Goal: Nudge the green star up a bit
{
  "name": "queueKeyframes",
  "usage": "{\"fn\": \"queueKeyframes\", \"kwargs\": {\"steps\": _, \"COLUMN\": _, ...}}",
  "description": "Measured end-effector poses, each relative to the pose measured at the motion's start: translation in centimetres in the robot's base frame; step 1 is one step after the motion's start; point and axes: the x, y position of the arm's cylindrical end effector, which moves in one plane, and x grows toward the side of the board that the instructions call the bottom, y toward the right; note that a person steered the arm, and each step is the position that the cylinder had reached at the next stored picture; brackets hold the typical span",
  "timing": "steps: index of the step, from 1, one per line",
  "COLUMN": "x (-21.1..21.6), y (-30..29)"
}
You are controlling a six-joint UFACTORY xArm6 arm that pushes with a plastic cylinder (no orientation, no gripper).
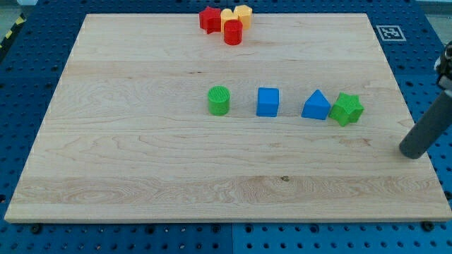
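Looks like a robotics lab bench: wooden board (141, 162) sitting on a blue perforated table (28, 85), with a fiducial tag (390, 32) (plus hazard tape (10, 34)).

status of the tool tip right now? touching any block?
My tip: no tool to open or close, holding nothing, touching no block. It sits at the view's right and below the green star, with a clear gap between them.

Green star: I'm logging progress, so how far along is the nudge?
Done: nothing shows as done. The green star sits beside the blue triangle, seemingly touching it, in the row with the blue cube and green cylinder. In hand: my tip is at the star's lower right, apart from it. Left: get below the star and push it toward the view's top.
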Motion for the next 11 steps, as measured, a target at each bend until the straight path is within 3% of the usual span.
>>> {"fn": "queueKeyframes", "kwargs": {"steps": 2, "x": -2.4, "y": -6.1}}
{"fn": "queueKeyframes", "kwargs": {"steps": 4, "x": -4.4, "y": -5.9}}
{"fn": "queueKeyframes", "kwargs": {"steps": 11, "x": -5.4, "y": -5.9}}
